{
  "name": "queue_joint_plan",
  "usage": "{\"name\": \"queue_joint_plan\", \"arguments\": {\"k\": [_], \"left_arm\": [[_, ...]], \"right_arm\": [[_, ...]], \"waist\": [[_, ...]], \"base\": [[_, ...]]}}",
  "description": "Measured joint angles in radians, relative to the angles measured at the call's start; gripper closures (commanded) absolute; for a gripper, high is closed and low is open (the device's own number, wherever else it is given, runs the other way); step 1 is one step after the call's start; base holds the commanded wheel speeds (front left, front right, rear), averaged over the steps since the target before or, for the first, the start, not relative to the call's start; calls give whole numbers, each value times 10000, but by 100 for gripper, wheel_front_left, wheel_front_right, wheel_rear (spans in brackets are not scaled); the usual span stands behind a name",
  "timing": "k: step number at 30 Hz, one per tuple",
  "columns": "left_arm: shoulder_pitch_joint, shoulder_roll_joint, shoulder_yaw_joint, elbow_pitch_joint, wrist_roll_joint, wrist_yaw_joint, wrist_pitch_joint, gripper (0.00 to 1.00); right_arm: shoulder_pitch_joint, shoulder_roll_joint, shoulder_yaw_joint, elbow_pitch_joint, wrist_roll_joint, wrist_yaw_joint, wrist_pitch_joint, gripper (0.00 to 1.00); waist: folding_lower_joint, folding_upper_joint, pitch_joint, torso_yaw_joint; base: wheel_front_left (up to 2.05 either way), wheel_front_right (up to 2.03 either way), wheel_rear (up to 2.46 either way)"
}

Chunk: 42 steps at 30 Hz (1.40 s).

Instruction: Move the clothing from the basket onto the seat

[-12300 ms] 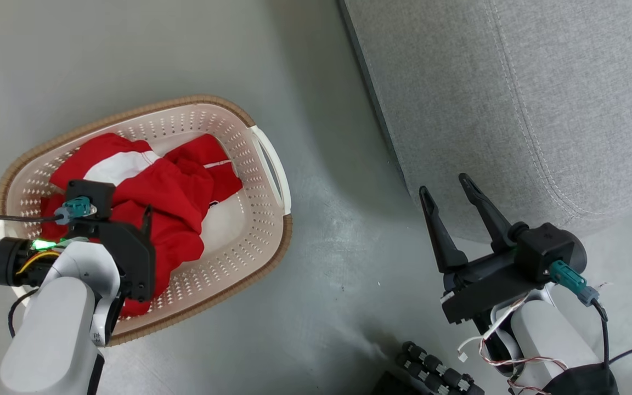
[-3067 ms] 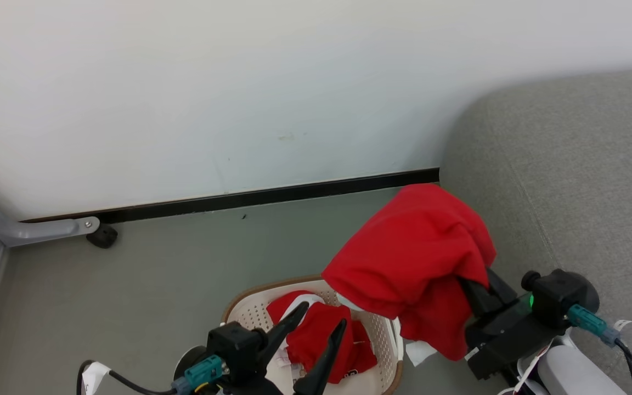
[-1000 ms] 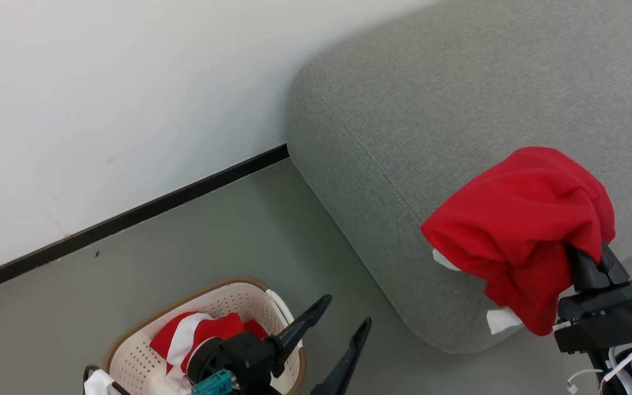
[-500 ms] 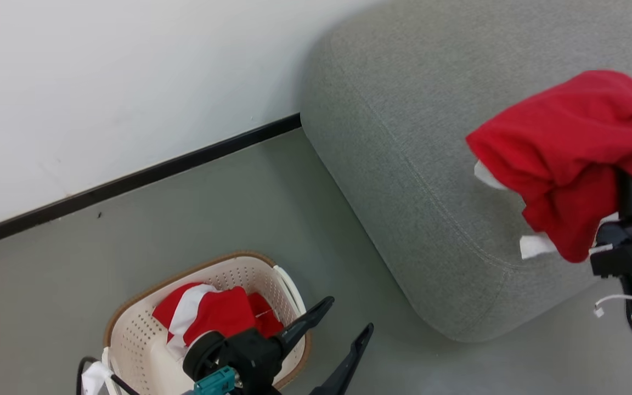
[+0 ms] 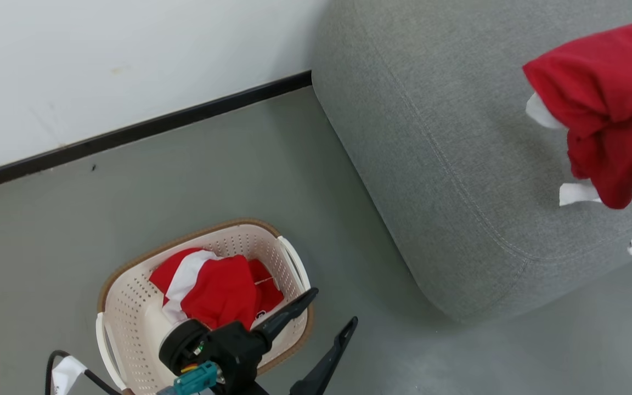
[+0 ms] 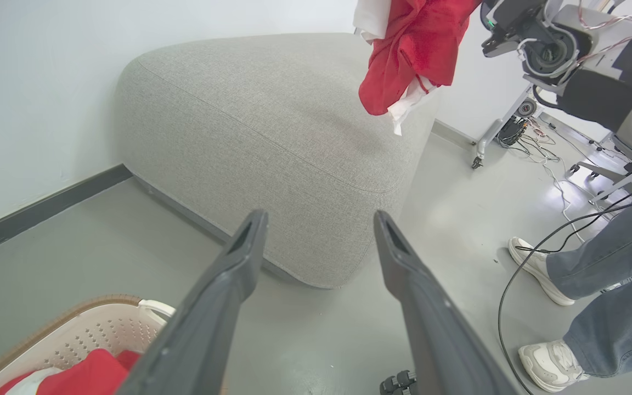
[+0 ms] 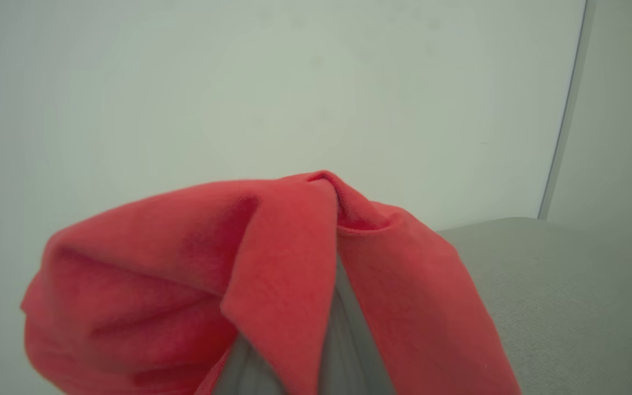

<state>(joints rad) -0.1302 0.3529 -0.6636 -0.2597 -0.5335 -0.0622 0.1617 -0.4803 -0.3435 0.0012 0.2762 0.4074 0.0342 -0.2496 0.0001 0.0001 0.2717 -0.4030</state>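
So that the garment (image 5: 607,93) clears the seat (image 5: 447,137) edge, right gripper (image 7: 340,329) holds it clenched up high; left gripper (image 6: 316,219) gapes, empty.

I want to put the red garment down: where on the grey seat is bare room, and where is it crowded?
The seat is bare on top, from the wall end to its stitched edge, also under the red garment. The floor between seat and basket is free. Crowded: the basket, with clothing inside and the open left end effector by it.
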Motion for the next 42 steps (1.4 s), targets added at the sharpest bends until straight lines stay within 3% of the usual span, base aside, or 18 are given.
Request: {"name": "queue_joint_plan", "arguments": {"k": [11, 26, 34, 42], "left_arm": [[-328, 291, 276, -489, 100, 109, 391, 0], [-253, 961, 711, -1225, 357, 458, 828, 0], [-255, 1223, 872, -1576, 410, 550, 1030, 0], [-277, 1352, 1110, -1722, 422, 635, 1181, 0]], "right_arm": [[-1506, -12, -362, 1266, 253, -4, -2, 100], [-2275, -10, -1766, 2265, 656, -224, -29, 100], [-2595, -138, -2690, 3712, 1221, -171, -69, 100], [-2724, 650, -2890, 4259, 1406, -334, -71, 100]], "waist": [[-1, 0, 836, 5], [0, 0, 2036, -108], [0, 0, 2616, -79], [-1, 0, 3127, 133]], "base": [[0, 0, 0], [0, 0, 0], [0, 0, 0], [0, 0, 0]]}}
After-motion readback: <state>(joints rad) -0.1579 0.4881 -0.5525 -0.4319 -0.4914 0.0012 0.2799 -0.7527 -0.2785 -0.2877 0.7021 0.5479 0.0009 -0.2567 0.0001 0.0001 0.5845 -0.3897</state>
